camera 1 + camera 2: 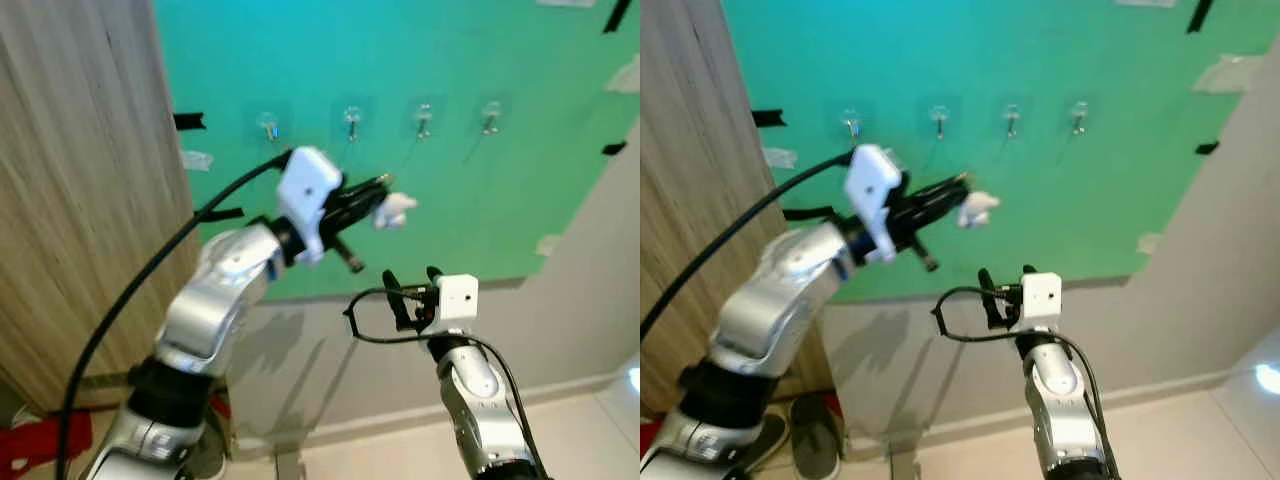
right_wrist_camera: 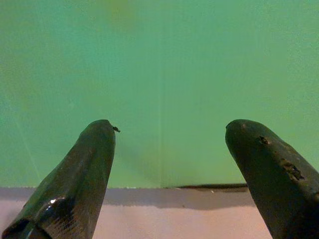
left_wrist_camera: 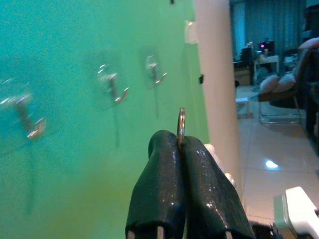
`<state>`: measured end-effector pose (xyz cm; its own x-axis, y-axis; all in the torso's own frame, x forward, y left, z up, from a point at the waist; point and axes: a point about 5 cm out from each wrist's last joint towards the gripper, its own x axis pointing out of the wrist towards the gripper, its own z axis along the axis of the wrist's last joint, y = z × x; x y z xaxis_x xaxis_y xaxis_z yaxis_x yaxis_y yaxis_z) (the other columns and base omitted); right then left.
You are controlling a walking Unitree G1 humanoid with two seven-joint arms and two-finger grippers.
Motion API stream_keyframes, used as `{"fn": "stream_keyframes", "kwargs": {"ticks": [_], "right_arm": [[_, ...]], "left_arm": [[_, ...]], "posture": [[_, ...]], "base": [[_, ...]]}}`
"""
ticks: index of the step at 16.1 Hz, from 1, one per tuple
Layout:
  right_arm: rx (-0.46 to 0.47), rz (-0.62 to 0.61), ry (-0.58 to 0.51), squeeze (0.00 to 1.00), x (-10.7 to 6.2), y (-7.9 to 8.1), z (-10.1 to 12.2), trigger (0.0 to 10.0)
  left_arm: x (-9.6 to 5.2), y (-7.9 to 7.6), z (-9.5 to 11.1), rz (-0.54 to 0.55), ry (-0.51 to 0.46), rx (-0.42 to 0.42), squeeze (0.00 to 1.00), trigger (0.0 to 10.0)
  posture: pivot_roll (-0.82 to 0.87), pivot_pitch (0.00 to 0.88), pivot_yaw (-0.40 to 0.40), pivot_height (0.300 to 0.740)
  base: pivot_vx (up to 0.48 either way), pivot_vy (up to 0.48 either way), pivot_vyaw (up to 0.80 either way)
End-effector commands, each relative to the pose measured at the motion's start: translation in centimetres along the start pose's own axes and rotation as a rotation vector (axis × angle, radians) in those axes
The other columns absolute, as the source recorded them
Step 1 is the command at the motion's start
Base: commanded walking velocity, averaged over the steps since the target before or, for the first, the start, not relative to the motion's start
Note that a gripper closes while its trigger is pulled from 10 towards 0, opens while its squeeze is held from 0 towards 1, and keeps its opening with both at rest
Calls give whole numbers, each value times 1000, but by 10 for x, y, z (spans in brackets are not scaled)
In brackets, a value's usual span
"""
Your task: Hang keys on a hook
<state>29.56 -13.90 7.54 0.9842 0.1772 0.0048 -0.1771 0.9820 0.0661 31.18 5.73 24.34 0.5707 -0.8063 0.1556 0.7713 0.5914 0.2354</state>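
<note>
Left eye view: left claw [image 1: 378, 190] raised toward green wall [image 1: 480, 60], fingers clenched on keys [image 1: 395, 208], white fob hanging at tips, below and between the hooks [image 1: 352, 122], four in a row on wall. Right claw [image 1: 412, 278] lower, near wall's bottom edge, fingers apart, holding nothing. Wood panel [image 1: 80, 180] at robot's left.

Left wrist view: fingers [image 3: 164, 174] pressed together, metal key ring [image 3: 181, 127] sticking up between tips; hooks beyond on wall, not touching ring.

Right wrist view: fingers [image 2: 84, 169] spread wide, w/ green wall beyond.
</note>
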Motion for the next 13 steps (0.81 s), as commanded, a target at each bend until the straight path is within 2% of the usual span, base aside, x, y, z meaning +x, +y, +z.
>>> {"fn": "stream_keyframes", "kwargs": {"ticks": [1,3,5,7,9,13], "right_arm": [[-1,-5,-7,0,2,-2,3,10000],[-2,-3,-9,0,3,-1,3,10000],[-2,-8,-10,0,2,-2,2,10000],[-2,-11,-8,0,0,-2,1,10000],[-2,-14,-6,0,-2,-3,0,10000],[-4,-19,-6,0,-2,-3,0,10000]], "left_arm": [[5,4,2,12,1,14,0,10000],[13,17,-1,105,-7,-65,0,10000],[14,30,-2,195,-20,-101,0,10000],[17,39,0,234,-48,-136,0,10000],[20,41,7,220,-97,-149,0,10000],[25,39,12,175,-127,-125,0,10000]], "posture": [[-24,0,-43,740],[-33,0,-33,740],[-39,0,-28,740],[-44,0,-25,740],[-49,0,-22,740],[-54,0,-22,740]], "base": [[0,0,0],[0,0,0],[0,0,0],[0,0,0],[0,0,0],[0,0,0]]}}
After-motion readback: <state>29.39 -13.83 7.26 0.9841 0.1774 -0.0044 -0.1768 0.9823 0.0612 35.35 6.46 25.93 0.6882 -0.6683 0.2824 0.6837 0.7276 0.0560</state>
